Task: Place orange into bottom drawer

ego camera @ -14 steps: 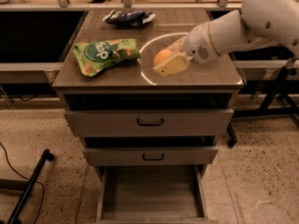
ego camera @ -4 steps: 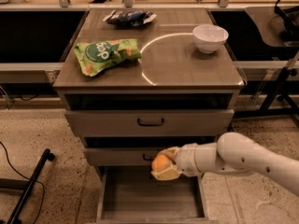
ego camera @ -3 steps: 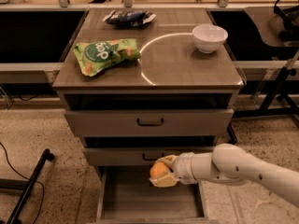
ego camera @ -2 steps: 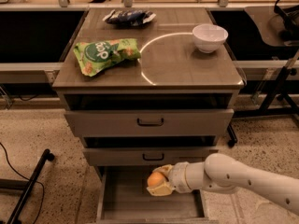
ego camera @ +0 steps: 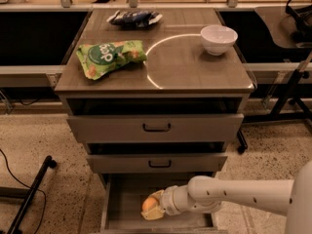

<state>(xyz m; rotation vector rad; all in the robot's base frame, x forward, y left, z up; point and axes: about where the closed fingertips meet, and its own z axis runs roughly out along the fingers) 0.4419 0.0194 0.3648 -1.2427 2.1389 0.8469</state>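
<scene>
Gripper (ego camera: 153, 210) sits low inside the open bottom drawer (ego camera: 126, 202), its pale fingers clasped around the orange (ego camera: 149, 203). We note the fruit is held just above the drawer's grey floor, near the middle; whether it touches the floor we cannot tell. We see the white arm (ego camera: 234, 195) reaching in from the right. Above the drawer we log two shallower grey drawers, the middle drawer (ego camera: 157, 163) and the top drawer (ego camera: 155, 127), each with a black bar handle. On the cabinet top (ego camera: 185, 67) we record a green snack bag (ego camera: 109, 56) at left, a dark packet (ego camera: 134, 17) at the back, and a white bowl (ego camera: 218, 38) at right.
</scene>
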